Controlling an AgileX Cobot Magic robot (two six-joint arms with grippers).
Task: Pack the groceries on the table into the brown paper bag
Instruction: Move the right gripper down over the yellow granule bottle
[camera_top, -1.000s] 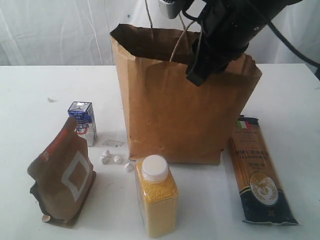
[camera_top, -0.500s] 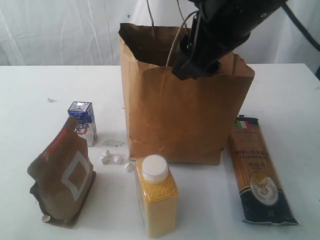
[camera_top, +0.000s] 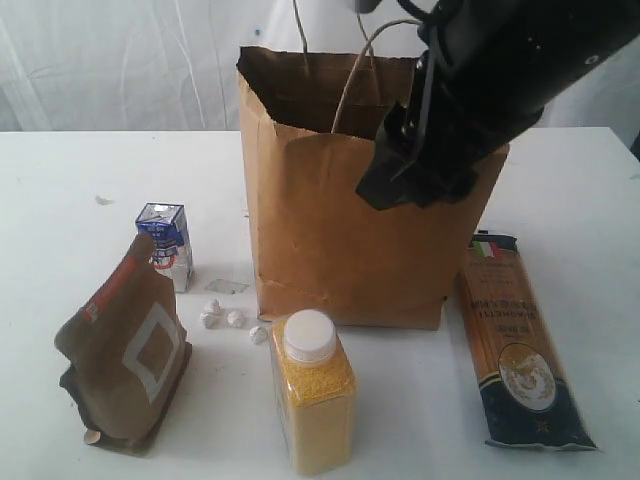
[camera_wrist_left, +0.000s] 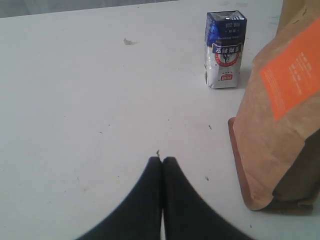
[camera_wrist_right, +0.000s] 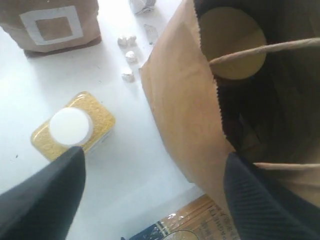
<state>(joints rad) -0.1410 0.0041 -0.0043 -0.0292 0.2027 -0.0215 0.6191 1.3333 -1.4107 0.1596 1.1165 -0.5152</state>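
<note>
- The white table (camera_top: 80, 190) carries everything in view.
- The brown paper bag (camera_top: 320, 240) stands upright and open-mouthed near the middle of the table, its twisted handles rising from the rim.
- The right gripper (camera_wrist_right: 155, 157) hangs at the bag's upper front wall in the exterior view. Its two dark fingers are spread wide with nothing between them. One finger is over the bottle side and the other over the bag's mouth.
- The long pasta pack (camera_top: 515, 340) lies flat, just beside the bag's right base corner.
- The brown pouch with orange label (camera_top: 130, 350) stands at the front left, well apart from the bag.
- The yellow-grain bottle with white cap (camera_top: 313, 400) stands upright in front of the bag.
- The small blue-white carton (camera_top: 165, 240) stands upright, close behind the pouch.
- The gold-lidded jar (camera_wrist_right: 232, 42) sits inside the bag. Only its round lid shows, and a handle crosses over it.
- The left gripper (camera_wrist_left: 161, 165) is pressed fully together, empty, over bare table near the pouch and carton.
- Small white crumpled scraps (camera_top: 232, 318) lie by the bag's front left corner.
</note>
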